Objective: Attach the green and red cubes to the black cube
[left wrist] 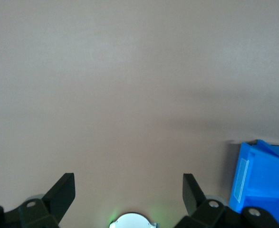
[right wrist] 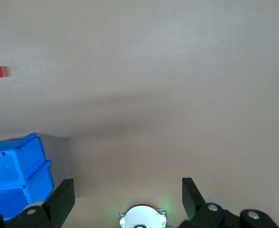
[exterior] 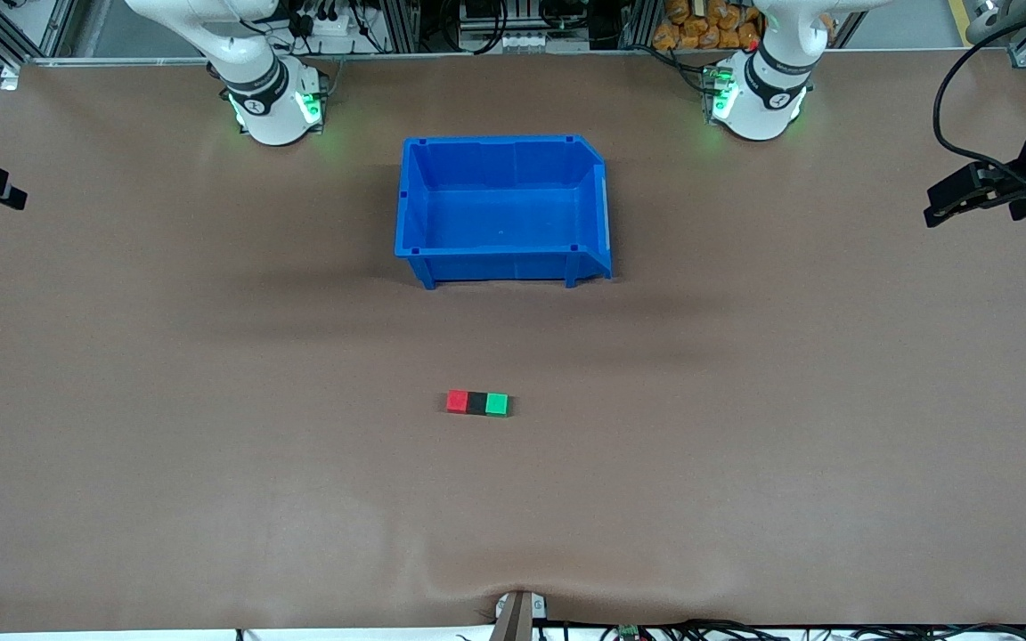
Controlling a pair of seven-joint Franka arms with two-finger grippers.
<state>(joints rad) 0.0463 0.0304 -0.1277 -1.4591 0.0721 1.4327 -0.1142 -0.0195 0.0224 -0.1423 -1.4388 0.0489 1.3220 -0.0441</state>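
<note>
Nearest the front camera I see the three small plain cubes lying in one row on the brown counter, touching face to face: the bright red cube toward the right arm's end, the matte black cube in the middle, and the bright green cube toward the left arm's end. They sit apart from everything else, roughly midway along the counter.

Farther from the camera stands the open blue plastic bin, well apart from the row and nothing visible inside it — it sits between the two white arm bases at the top of the front view.

My left end effector hovers over bare counter at the left arm's end, its black fingers spread wide and gripping nothing; a corner of the bin shows at the edge of its wrist view. My right end effector hangs over bare counter at the right arm's end — fingers wide apart too, nothing between them. Its wrist view catches part of the bin and a sliver of the red cube at the frame edge. The right arm waits; the left arm is moving.
</note>
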